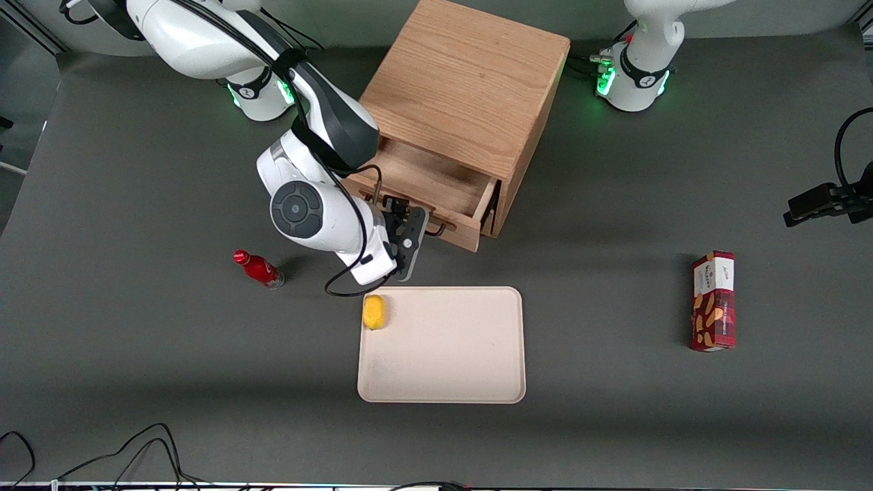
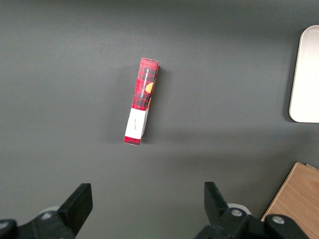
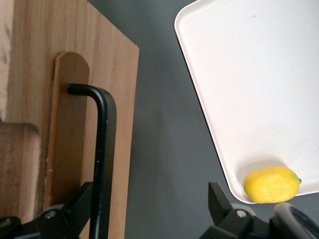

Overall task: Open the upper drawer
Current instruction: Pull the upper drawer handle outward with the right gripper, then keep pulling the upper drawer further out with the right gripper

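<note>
A light oak cabinet (image 1: pixel 470 88) stood on a dark grey table (image 1: pixel 136 382), at about twelve o'clock from a cream tray (image 1: pixel 443 354) that lay nearer the front camera. The upper drawer (image 1: pixel 430 187) was pulled partway out of the cabinet, its bare wooden inside showing from above, and its front panel faced the tray.

The working arm reached down over the drawer's front. Its gripper (image 1: pixel 409 235) hung just in front of that panel, between the drawer and the tray. In the wrist camera the black wire bar handle (image 3: pixel 102 149) ran along the drawer front, and the gripper's two fingers (image 3: pixel 222 201) stood spread apart, one finger beside the bar and the other out over the table. The fingers were not closed on the handle; whether the near finger touched the bar could not be told.

A yellow lemon (image 1: pixel 374 311) rested on the tray at its corner closest to the gripper, at about seven o'clock from the gripper. A small red bottle (image 1: pixel 259 269) lay tilted on the table toward the working arm's end, at about nine o'clock from the lemon. A red plaid snack box (image 1: pixel 713 300) sat well apart toward the parked arm's end, at about three o'clock from the tray.
</note>
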You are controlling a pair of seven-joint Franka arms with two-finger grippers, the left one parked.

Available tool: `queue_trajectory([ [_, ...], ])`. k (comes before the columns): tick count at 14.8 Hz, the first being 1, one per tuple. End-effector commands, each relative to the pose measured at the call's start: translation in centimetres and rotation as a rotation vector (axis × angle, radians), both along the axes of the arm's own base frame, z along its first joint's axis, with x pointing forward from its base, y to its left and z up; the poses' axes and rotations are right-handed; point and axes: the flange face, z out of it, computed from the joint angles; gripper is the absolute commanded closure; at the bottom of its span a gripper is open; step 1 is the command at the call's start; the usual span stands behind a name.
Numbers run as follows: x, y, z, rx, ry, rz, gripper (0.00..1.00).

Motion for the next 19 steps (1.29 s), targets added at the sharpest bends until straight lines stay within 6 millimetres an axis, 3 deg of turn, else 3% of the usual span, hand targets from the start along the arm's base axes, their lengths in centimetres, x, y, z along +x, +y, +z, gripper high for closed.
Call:
queue_trajectory([
  [1,1.4,-0.2,0.3,0.003,0.002,0.026,0.00],
  [19,4.3,-1.4,-0.4,0.001,-0.027,0.044,0.00],
])
